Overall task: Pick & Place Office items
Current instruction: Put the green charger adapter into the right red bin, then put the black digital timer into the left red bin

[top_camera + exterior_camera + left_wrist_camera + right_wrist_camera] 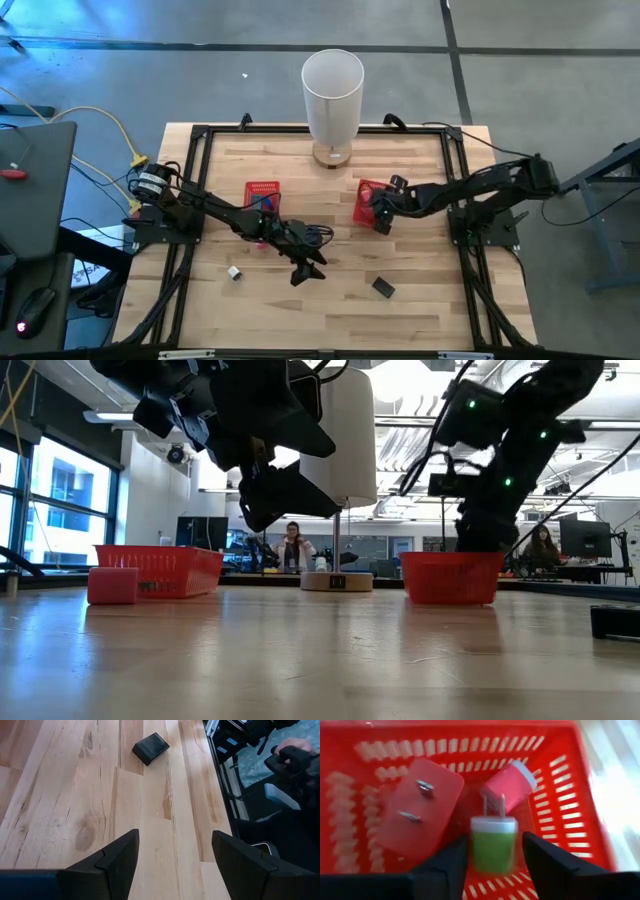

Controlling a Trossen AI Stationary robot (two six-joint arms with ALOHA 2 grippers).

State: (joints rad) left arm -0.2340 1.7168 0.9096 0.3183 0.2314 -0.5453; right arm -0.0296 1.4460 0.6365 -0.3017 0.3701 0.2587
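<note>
My right gripper hangs over the right red basket, pointing steeply down, open. A green charger, prongs up, sits between its fingers with a narrow gap on each side. A red plug adapter and a pink charger lie on the basket floor behind it. My left gripper hovers open over the table's middle with nothing between its fingers. A black item lies on the wood ahead of it. A small white item and a pink block rest on the table.
A tall white cylinder stands at the far middle. A second red basket sits left of centre, partly under my left arm. A black frame borders the table. Bare wood lies along the near edge. People sit in the room beyond.
</note>
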